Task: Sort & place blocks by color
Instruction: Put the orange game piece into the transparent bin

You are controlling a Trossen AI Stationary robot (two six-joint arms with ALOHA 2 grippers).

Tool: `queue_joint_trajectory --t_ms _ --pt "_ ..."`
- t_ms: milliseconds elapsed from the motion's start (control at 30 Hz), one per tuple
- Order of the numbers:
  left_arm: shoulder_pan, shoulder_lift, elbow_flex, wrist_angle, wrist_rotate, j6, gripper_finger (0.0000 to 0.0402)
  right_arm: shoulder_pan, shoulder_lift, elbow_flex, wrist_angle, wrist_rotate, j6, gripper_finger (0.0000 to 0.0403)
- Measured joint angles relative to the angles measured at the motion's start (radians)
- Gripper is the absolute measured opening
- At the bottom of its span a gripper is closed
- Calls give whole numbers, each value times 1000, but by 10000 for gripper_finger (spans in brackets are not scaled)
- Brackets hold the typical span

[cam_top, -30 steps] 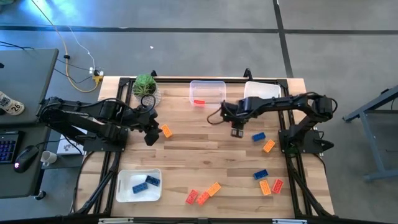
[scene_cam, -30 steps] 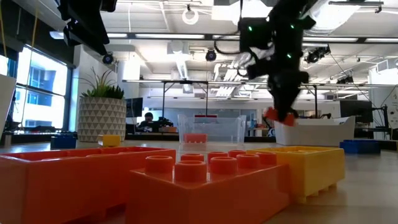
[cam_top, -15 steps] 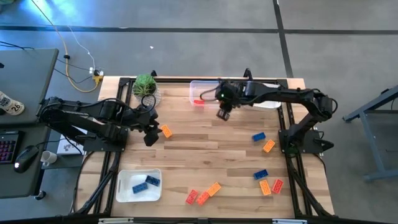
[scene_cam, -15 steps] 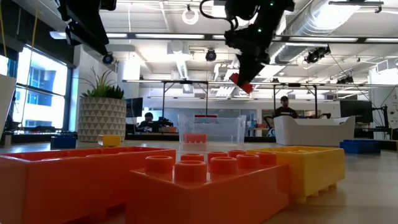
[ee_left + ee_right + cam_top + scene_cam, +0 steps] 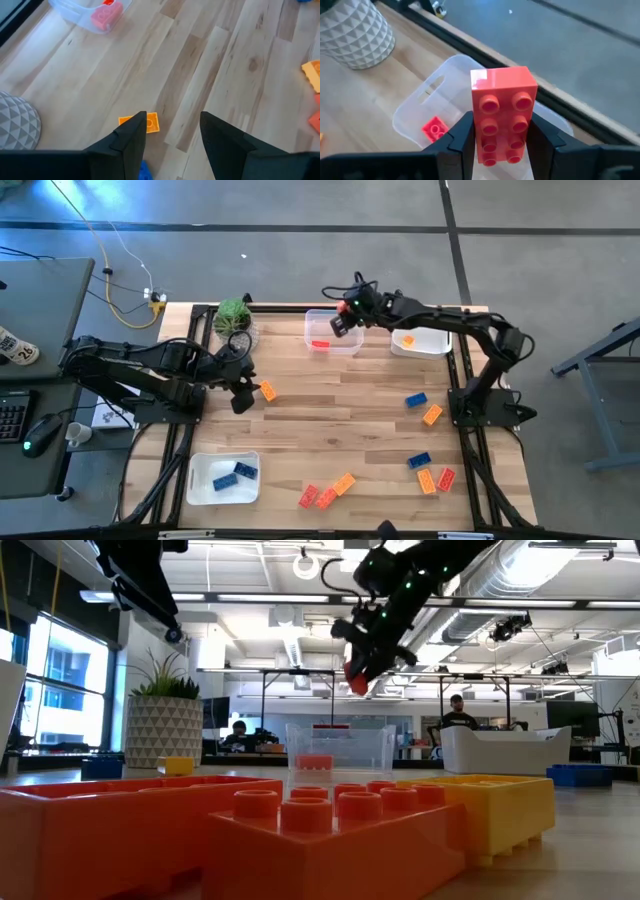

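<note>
The right hand (image 5: pixel 343 319) grasps a red block (image 5: pixel 502 112) between its two fingers and holds it in the air over the clear tray (image 5: pixel 333 331) at the far edge of the bench (image 5: pixel 330 430). In the right wrist view the block stands with its studs to the camera, and under it the tray holds one other red block (image 5: pixel 436 129). In the low view the held block (image 5: pixel 357 681) hangs well above the tray (image 5: pixel 337 748).

The left hand (image 5: pixel 243 392) waits above the left part of the bench, near the plant (image 5: pixel 233 315). Its fingers (image 5: pixel 131 135) stand apart and hold nothing. Just beside it an orange block (image 5: pixel 267 391) lies on the wood; in the left wrist view this block (image 5: pixel 151 122) shows partly behind one finger.

The white tray (image 5: pixel 424 338) beside the clear one holds an orange block (image 5: pixel 408 340). A second white tray (image 5: pixel 222 478) at the near left corner holds two blue blocks (image 5: pixel 234 474).

On the right side of the bench lie a blue block (image 5: pixel 416 400) and an orange block (image 5: pixel 432 415), close together. Nearer the front are another blue block (image 5: pixel 419 461), an orange one (image 5: pixel 426 480) and a red one (image 5: pixel 445 476). At the front middle lie an orange block (image 5: pixel 344 483) and two red blocks (image 5: pixel 317 498), touching or nearly so.
</note>
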Motion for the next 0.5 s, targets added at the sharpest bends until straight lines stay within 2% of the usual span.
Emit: queue_joint_trajectory --t_ms 267,500 --pt "0 0 0 -1 11 32 170 -4 98 0 -11 -60 9 110" --pt "0 1 0 -1 15 46 170 -1 126 0 -23 -72 28 142"
